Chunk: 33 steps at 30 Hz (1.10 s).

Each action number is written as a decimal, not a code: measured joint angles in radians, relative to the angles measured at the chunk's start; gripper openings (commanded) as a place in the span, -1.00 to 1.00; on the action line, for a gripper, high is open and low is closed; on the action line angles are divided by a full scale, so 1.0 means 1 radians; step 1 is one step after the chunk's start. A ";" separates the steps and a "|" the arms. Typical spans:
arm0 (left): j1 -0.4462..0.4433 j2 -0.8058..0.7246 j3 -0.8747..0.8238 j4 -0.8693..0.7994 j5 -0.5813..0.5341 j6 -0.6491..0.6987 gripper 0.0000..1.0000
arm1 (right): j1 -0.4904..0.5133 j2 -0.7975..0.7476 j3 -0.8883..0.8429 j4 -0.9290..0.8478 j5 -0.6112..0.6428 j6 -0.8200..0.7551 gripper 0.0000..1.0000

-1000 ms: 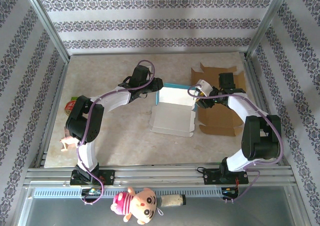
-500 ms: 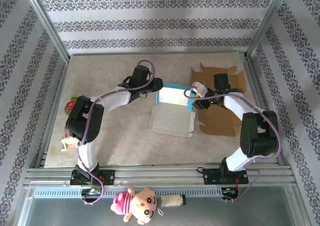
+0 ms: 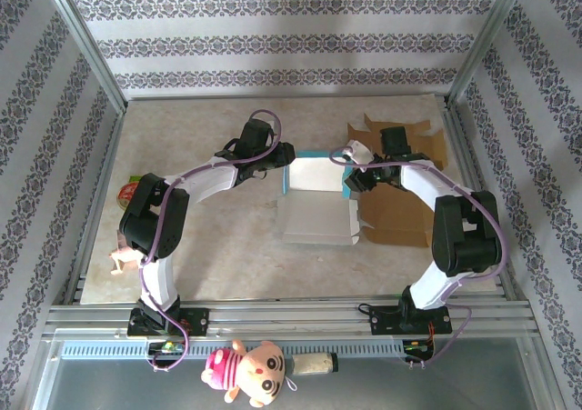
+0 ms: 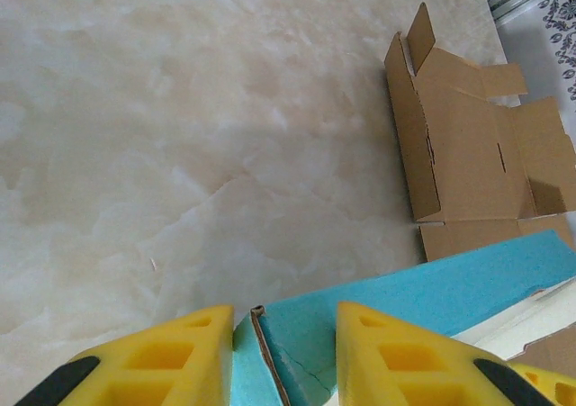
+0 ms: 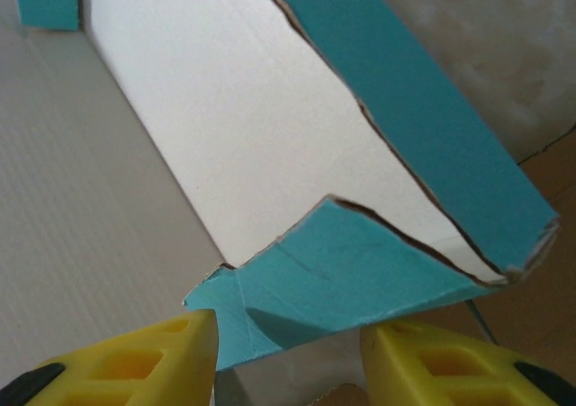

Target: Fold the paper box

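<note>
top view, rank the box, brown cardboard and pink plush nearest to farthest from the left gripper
1. box, right at the left gripper, centre
2. brown cardboard, to the right
3. pink plush, bottom of the view

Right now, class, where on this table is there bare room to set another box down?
Bare: the far strip of table between back wall and teal paper box; the near strip between that box and aluminium rail. Crowded: centre-right, where box meets brown cardboard sheet.
</note>
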 measured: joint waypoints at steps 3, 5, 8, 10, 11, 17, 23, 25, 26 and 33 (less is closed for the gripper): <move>0.000 0.000 -0.001 -0.002 0.000 0.000 -0.36 | 0.023 0.019 0.016 0.010 0.068 0.019 -0.06; 0.000 0.000 -0.003 -0.006 0.000 0.000 -0.36 | 0.041 0.035 0.026 0.016 0.121 0.027 -0.05; -0.001 0.000 -0.005 -0.009 0.005 0.000 -0.36 | 0.053 0.052 0.032 0.019 0.171 0.048 -0.03; -0.002 0.000 -0.005 -0.009 0.013 0.000 -0.36 | 0.053 0.062 0.037 0.018 0.188 0.058 -0.06; -0.003 0.000 -0.005 -0.009 0.016 0.000 -0.36 | 0.053 0.068 0.040 0.018 0.195 0.064 -0.10; -0.007 0.000 -0.005 -0.009 0.020 0.000 -0.36 | 0.056 0.095 0.063 0.017 0.241 0.100 -0.53; -0.007 0.000 -0.005 -0.023 0.021 0.000 -0.36 | 0.060 0.108 0.082 0.018 0.290 0.173 -0.91; -0.007 0.000 -0.005 -0.024 0.027 0.000 -0.36 | 0.063 0.114 0.088 0.018 0.301 0.192 -0.93; -0.007 0.000 -0.005 -0.024 0.027 0.000 -0.36 | 0.067 0.118 0.093 0.018 0.311 0.199 -0.91; -0.007 0.000 -0.006 -0.038 0.019 0.000 -0.31 | 0.105 0.152 0.130 -0.008 0.379 0.203 -0.90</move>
